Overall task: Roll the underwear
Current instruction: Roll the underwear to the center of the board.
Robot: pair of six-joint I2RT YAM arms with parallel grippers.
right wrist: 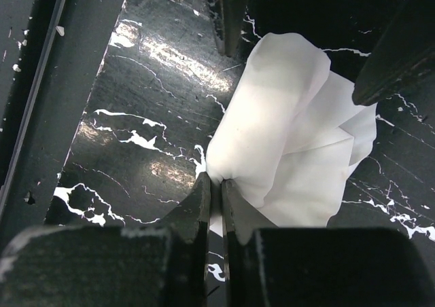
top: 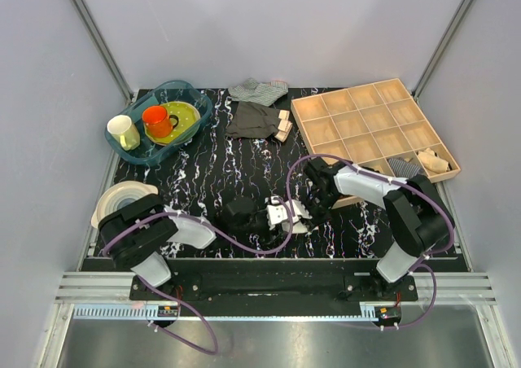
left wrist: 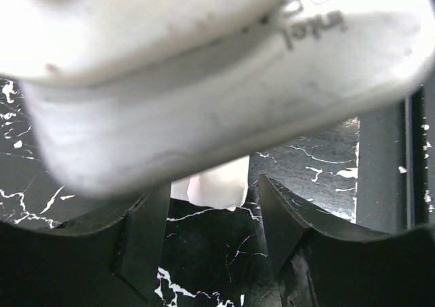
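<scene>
The underwear (top: 286, 216) is a small white bunch of cloth near the table's front middle, partly rolled in the right wrist view (right wrist: 285, 130). My right gripper (right wrist: 221, 183) is shut on its near edge, pinching a fold of cloth. My left gripper (left wrist: 214, 208) is open, its dark fingers (left wrist: 146, 232) standing either side of bare tabletop, and a white corner of the underwear (left wrist: 214, 188) shows just beyond them. The right arm's white camera housing (left wrist: 204, 69) fills the top of the left wrist view. In the top view both grippers meet over the cloth.
A wooden compartment tray (top: 370, 128) stands at the back right with cloth items in its near cells. A dark grey garment (top: 252, 120), a striped cloth (top: 259, 89) and wooden blocks (top: 283, 128) lie at the back centre. A blue bin (top: 195, 99) holds cups and a plate.
</scene>
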